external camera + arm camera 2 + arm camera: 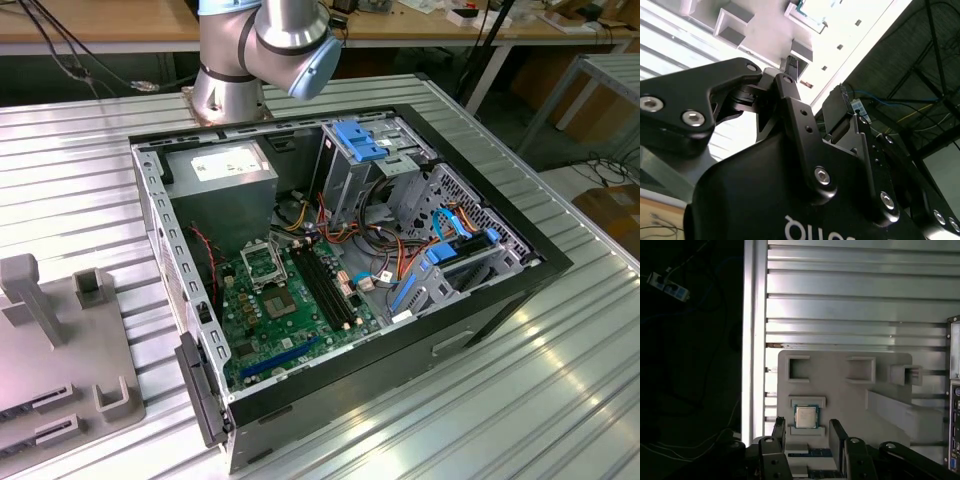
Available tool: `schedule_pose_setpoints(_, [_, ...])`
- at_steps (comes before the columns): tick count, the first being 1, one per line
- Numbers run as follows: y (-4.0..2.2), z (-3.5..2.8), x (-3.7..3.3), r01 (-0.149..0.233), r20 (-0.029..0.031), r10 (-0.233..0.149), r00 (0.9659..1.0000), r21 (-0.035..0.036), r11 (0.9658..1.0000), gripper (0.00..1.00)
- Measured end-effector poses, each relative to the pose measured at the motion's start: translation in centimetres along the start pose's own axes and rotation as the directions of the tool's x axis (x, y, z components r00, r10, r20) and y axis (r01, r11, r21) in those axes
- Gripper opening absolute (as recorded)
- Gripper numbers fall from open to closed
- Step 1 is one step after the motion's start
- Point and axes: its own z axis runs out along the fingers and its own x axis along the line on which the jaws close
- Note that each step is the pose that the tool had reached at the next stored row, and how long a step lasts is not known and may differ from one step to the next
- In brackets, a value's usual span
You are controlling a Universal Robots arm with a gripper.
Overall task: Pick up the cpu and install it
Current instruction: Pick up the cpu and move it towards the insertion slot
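1. One grey holder plate [95, 345] at the exterior view's left, resting on the ribbed metal table [540, 400].
2. On that plate, in the first wrist view: cpu [806, 416], lying flat, silver face up, between two low ledges, untouched.
3. Near it, gripper [807, 428], black fingers [780, 432] part open, pinching nothing.
4. Toward the exterior view's right: open computer case [480, 300], motherboard [290, 315] inside, socket frame [262, 262] well apart from the plate.
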Motion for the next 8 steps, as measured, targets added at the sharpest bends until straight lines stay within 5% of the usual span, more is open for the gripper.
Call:
schedule_pose_setpoints(3, [-0.01,0.40,0.00,0.000,-0.0013,0.000,1.0000,0.0000,1.0000,0.48])
schedule_pose_setpoints(8, [-0.04,0.79,0.00,-0.001,-0.0128,0.001,0.9999,0.0030,1.0000,0.48])
